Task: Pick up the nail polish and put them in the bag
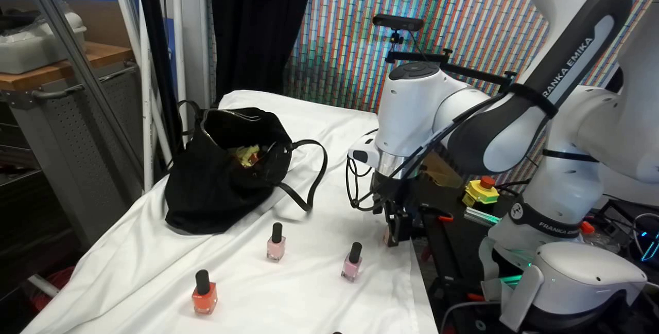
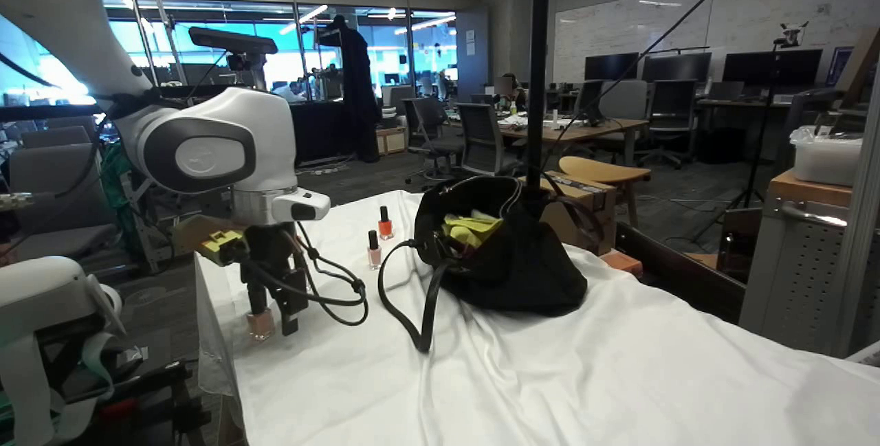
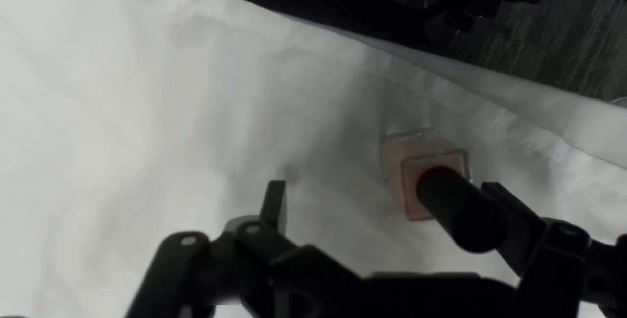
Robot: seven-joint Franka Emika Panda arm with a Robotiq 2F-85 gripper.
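In the wrist view my gripper (image 3: 384,199) stands open, low over the cloth. A peach-pink nail polish bottle (image 3: 410,161) is upright between its fingers, much nearer the right one; its black cap overlaps that finger, and whether they touch I cannot tell. The same bottle (image 2: 260,326) shows below the gripper in an exterior view. Elsewhere on the cloth stand an orange bottle (image 1: 205,300) and two pink ones, one (image 1: 276,249) by the bag and another (image 1: 351,268) closer to the gripper. The black bag (image 1: 216,195) slouches with its mouth open, yellow-green stuff (image 2: 471,229) inside.
A loop handle (image 1: 320,179) of the bag spreads over the white cloth (image 2: 385,391) toward the gripper. The table edge drops off right beside the peach-pink bottle. A dark cap top (image 1: 337,332) peeks in at the bottom border. A yellow emergency-stop box (image 1: 480,192) sits near the robot base.
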